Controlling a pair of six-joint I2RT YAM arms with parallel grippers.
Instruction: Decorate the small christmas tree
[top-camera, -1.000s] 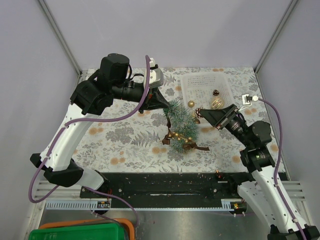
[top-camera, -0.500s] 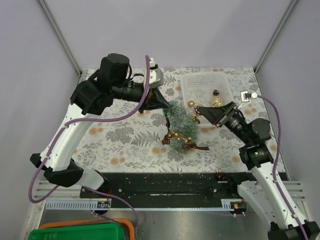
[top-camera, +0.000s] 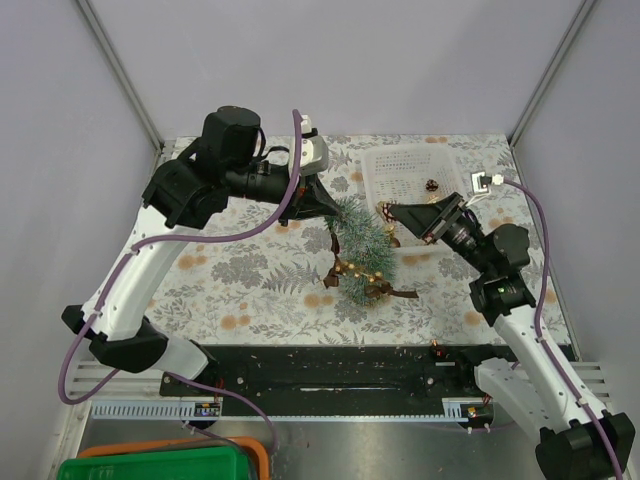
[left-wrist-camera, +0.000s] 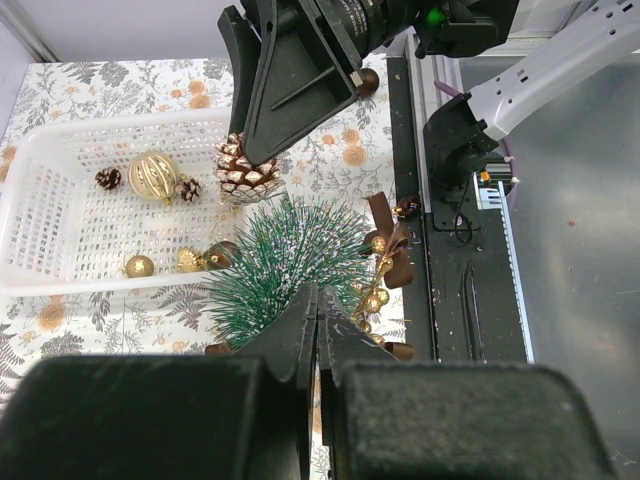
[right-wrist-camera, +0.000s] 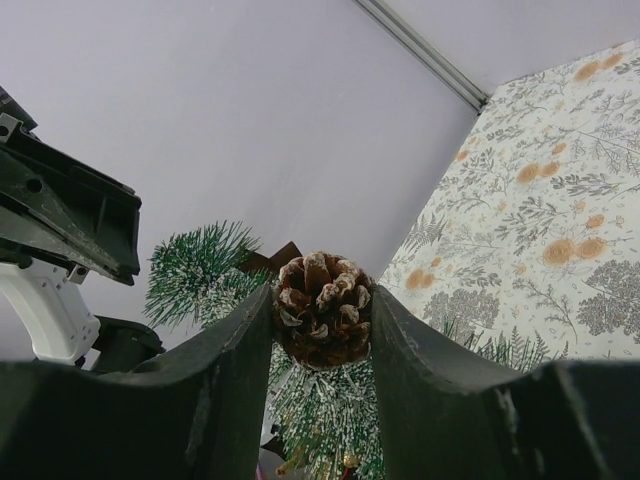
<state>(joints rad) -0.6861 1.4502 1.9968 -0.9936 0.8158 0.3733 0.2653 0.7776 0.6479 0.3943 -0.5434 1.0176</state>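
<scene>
Small christmas tree (top-camera: 362, 250), a frosted dark-green bottle-brush cone, stands on the leaf-print desk (top-camera: 250, 285) just beside the white plastic basket (top-camera: 410, 165). I judge it light and tippy, with soft, springy bristles, so I'd steady it by the stiff tip. Left jaws are closed tight at its top; whether they pinch bristles I cannot tell. Right jaws clamp a frosted brown pine cone (right-wrist-camera: 322, 310) near its upper branches.

The small christmas tree (top-camera: 360, 240) of bottle-brush bristles is dark green frosted with white, hung with gold beads (left-wrist-camera: 374, 297) and brown ribbon bows (left-wrist-camera: 385, 235). The scaly pine cone (right-wrist-camera: 322, 308) is brown with white tips. The perforated plastic basket (left-wrist-camera: 45, 225) is white. The tablecloth (top-camera: 250, 285) is pale, printed with grey leaves and orange blossoms.
</scene>
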